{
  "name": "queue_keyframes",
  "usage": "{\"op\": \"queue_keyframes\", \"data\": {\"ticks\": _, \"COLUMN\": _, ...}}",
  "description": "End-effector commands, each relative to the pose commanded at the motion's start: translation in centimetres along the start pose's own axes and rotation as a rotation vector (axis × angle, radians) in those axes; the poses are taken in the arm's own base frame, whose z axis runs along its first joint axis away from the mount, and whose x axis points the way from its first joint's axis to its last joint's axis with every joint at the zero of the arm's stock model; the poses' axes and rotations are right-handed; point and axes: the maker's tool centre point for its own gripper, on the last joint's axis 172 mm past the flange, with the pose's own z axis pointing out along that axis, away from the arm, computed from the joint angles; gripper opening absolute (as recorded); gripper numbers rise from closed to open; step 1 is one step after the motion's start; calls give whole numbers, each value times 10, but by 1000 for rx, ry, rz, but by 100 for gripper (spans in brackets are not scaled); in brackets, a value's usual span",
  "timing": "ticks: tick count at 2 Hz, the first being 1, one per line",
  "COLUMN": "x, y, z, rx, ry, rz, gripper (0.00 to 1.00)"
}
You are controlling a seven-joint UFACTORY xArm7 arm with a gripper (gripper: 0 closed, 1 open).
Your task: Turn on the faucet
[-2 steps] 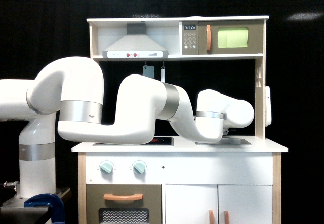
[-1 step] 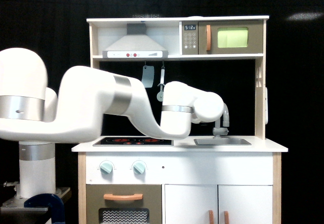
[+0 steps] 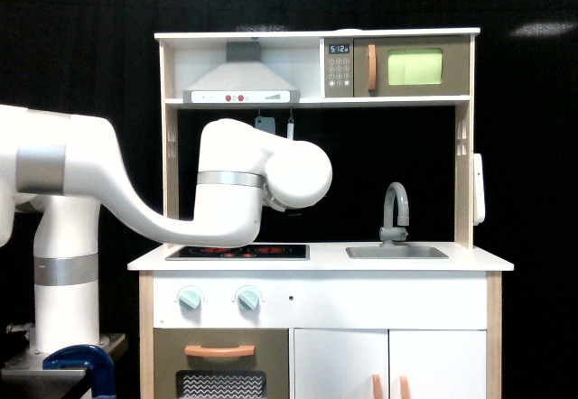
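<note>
Grey faucet (image 3: pixel 395 211) stands well clear of the hand, whose jaws are hidden; reach the base knob (image 3: pixel 390 233) squarely.

The arm (image 3: pixel 135 200) is glossy white, built of rounded tubular segments joined by brushed silver bands.

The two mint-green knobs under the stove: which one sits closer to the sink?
The knob on the exterior view's right; the other knob sits farther from the sink.
</note>
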Motion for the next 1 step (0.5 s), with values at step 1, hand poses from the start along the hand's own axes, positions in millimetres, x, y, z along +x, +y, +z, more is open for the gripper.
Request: {"op": "queue_keyframes", "data": {"ticks": 1, "x": -6, "y": -12, "z": -25, "rx": 0, "ry": 0, "rz": 0, "gripper": 100}}
